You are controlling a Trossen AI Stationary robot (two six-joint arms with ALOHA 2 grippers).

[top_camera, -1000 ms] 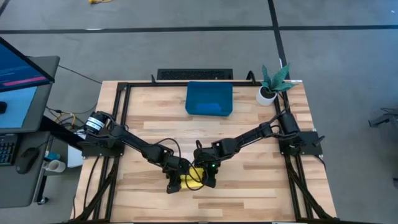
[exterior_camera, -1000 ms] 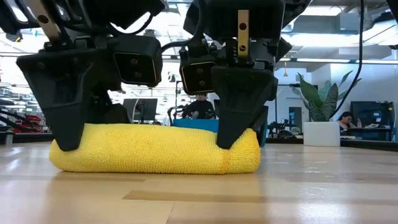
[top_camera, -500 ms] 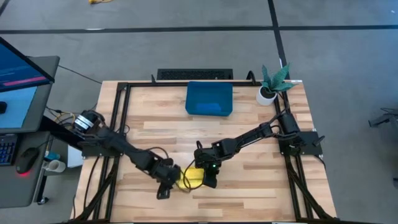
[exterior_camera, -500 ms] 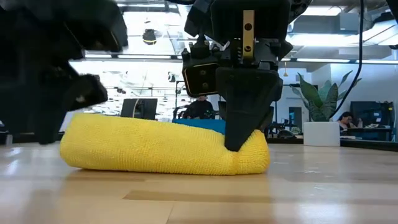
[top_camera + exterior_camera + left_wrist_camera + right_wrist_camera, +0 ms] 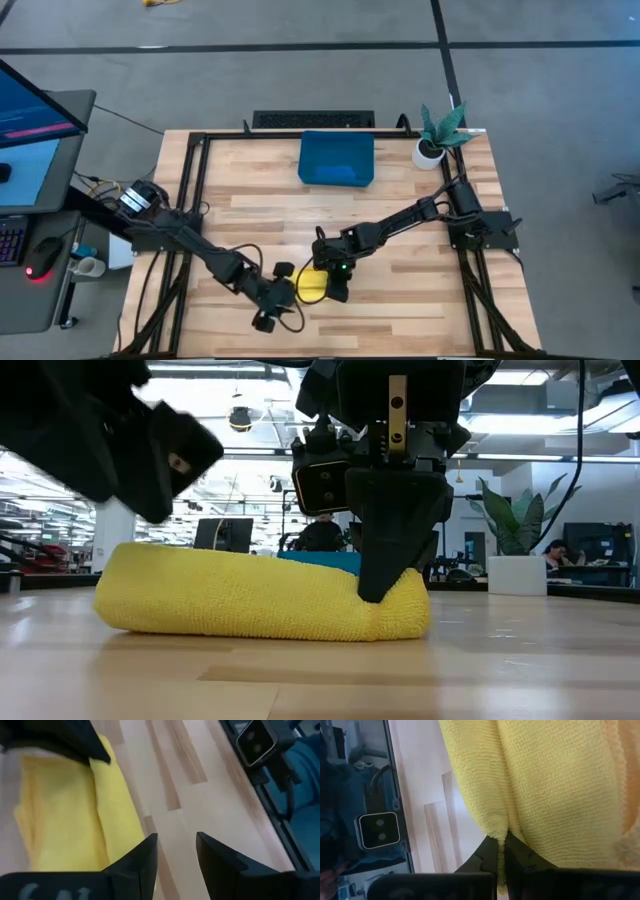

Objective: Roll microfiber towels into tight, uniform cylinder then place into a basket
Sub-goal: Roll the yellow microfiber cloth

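Observation:
The yellow towel lies as a loose roll on the table near its front edge, and also shows in the low view. My right gripper stands over the roll's right end, shut on it. My left gripper is open and empty, lifted off the table beside the roll's left end. The teal basket stands at the far middle of the table. I cannot make out the blue towel. My right gripper pinches a fold of the yellow towel's outer layers between its two fingers, at the roll's right end. The fingers come from above, pointing down. The roll rests on the table along its length.
A white pot with a green plant stands at the far right corner. Black frame rails run along the table's left, right and far edges. Bare wood lies between the roll and the basket.
My left gripper has come off the roll's left end, rising, tipping and moving toward the table's near edge. The roll stays on the table and has shifted slightly toward the right, its left end now free. My right gripper has stayed shut on the right end.

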